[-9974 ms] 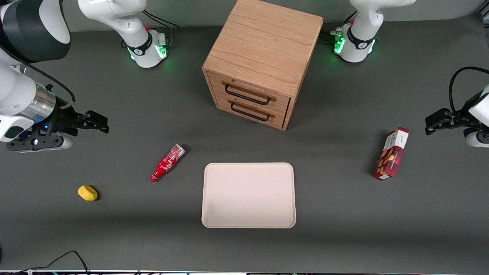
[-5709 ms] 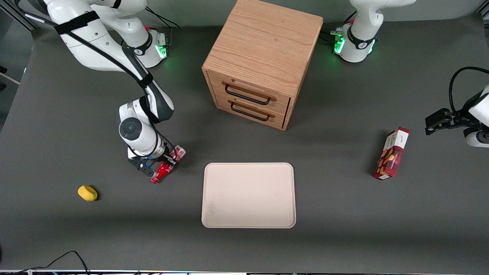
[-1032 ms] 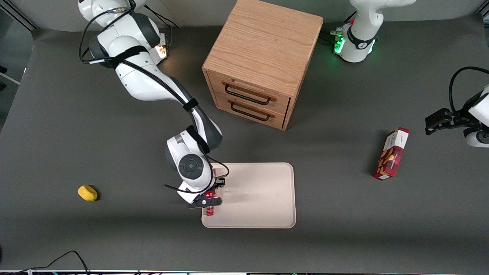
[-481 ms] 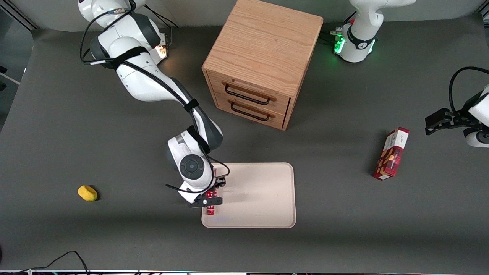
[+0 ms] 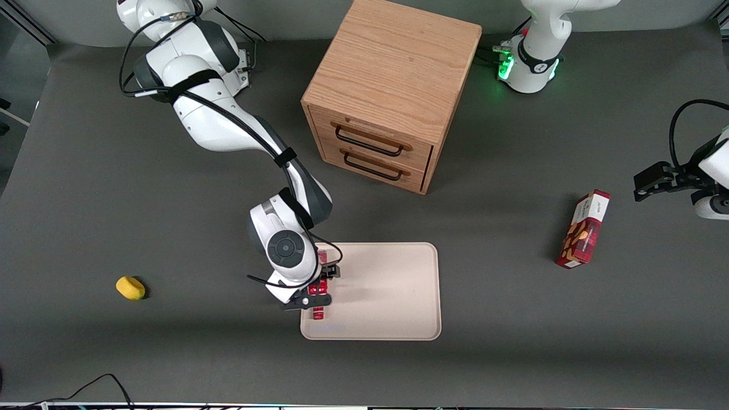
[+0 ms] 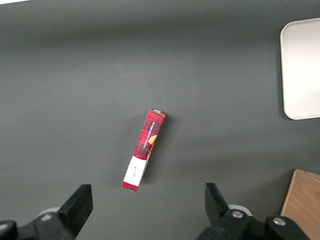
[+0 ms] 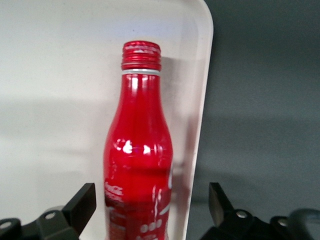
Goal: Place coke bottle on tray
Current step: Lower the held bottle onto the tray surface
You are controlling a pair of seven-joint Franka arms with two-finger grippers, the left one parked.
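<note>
Release looks to be the newest event. In the front view, the gripper (image 5: 319,289) hangs low over the tray (image 5: 387,296) in the lower centre of the frame, almost where it was half a second ago, at the tray's end toward the working arm. The coke bottle (image 5: 318,311) shows as a short red stub under it, inside the rim and nearer the camera than the wrist. Ten seconds ago that bottle lay on the bare desk (image 5: 171,353), clear of the tray, so it has been carried over. The left wrist view shows a rounded corner of the tray (image 6: 302,70) in an upper corner of the frame and the red snack box (image 6: 144,150) lying on the desk mid-frame, as before; the bottle is out of sight there. In the right wrist view, the bottle (image 7: 137,150) lies on the tray (image 7: 50,75) just beside the rim, cap pointing away from the camera. The gripper (image 7: 151,195) straddles its body, with the jaws spread and a gap on each side, touching nothing. I judge the placing essentially done. What remains is a straight lift away, taken carefully, since a round bottle on its side may roll against the low rim.
</note>
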